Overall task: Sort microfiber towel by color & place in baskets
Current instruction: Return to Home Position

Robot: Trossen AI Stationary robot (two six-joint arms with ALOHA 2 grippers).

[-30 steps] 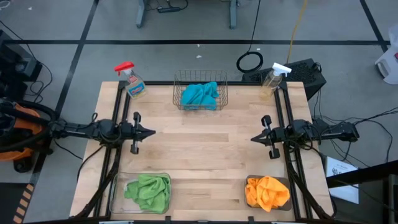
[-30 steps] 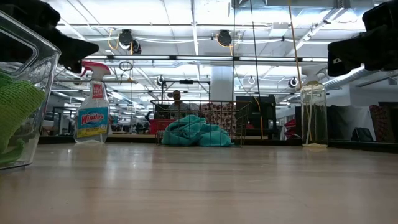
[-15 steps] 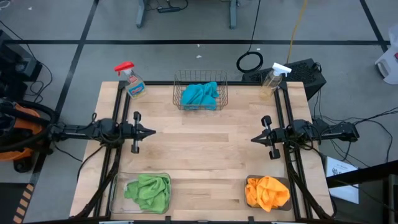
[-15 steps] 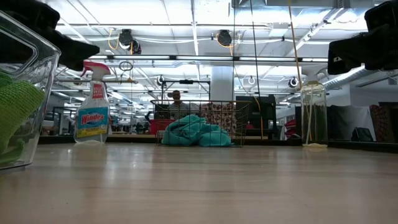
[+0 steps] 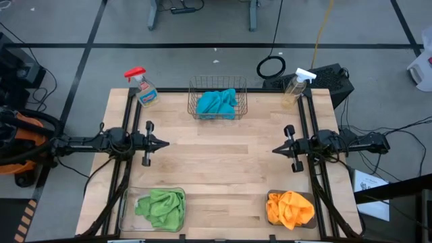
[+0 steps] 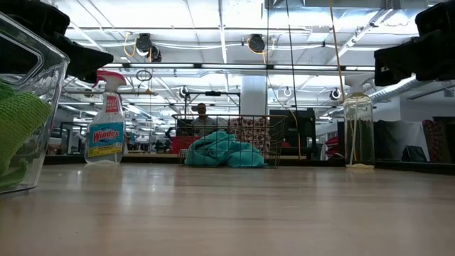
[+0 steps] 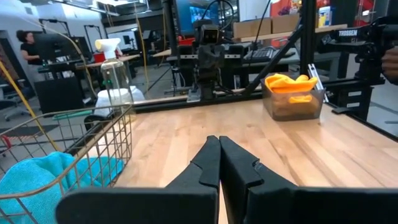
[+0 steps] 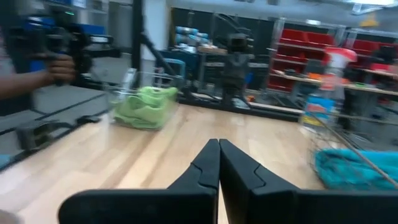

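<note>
On the wood table (image 5: 223, 169), high view: both arms lie level across the side edges, L arm (image 5: 88, 142) at left, R arm (image 5: 358, 142) at right. They point inward at each other, well apart, with bare mid-table between.

Containers, 3 total:
- Wire mesh basket (image 5: 217, 82) at far edge, centre. Teal towels (image 5: 217, 103) heaped inside; through the mesh in low view, the pile sits on the basket floor.
- Clear bin (image 5: 123, 202) at near-left corner. Green towels (image 5: 162, 206) bunched inside, filling most of it.
- Dark bin (image 5: 272, 197) at near-right corner. Yellow-orange towels (image 5: 290, 208) piled inside, rising above the rim per L wrist view.

No towel lies loose on the tabletop.

Grippers:
- L gripper (image 5: 164, 143) just inside left edge, about mid-depth. Fingers pressed tight together, nothing between them (L wrist view).
- R gripper (image 5: 275, 150) just inside right edge, opposite. Fingers likewise clenched on nothing (R wrist view).

Bottles: red-capped spray bottle (image 5: 143, 89) at far-left corner, left of the wire basket. White-capped spray bottle (image 5: 295, 88) at far-right corner. Both upright, apart from the basket.
</note>
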